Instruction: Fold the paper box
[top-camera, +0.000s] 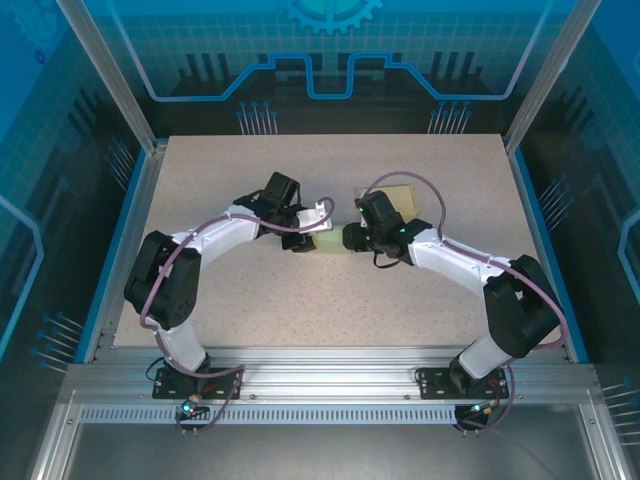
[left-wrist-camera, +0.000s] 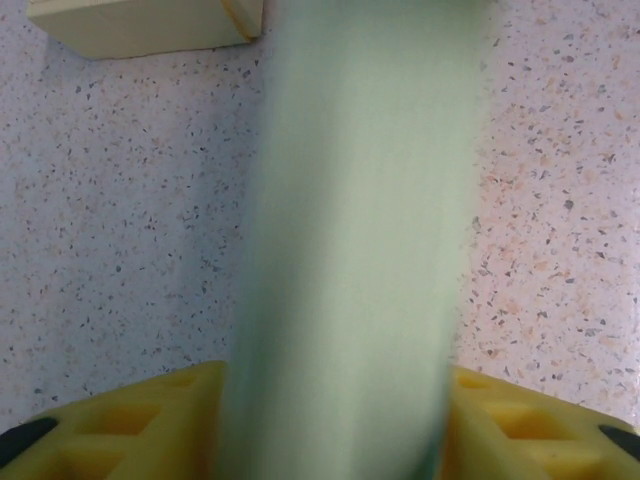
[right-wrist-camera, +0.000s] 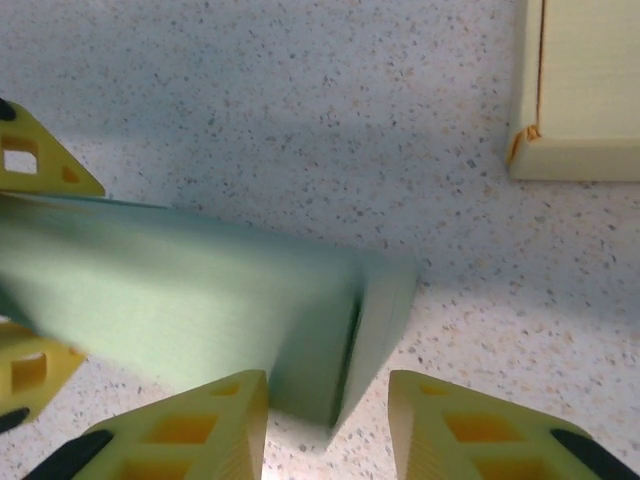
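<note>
The pale green paper box is held up above the table, a little to the left of the cream box and on its near side, clear of it. The left gripper is clamped on it, a yellow finger pressed to each side of the green panel. The right gripper, also short of the cream box, has its jaws apart, with the green box's open end poking into the gap between them.
</note>
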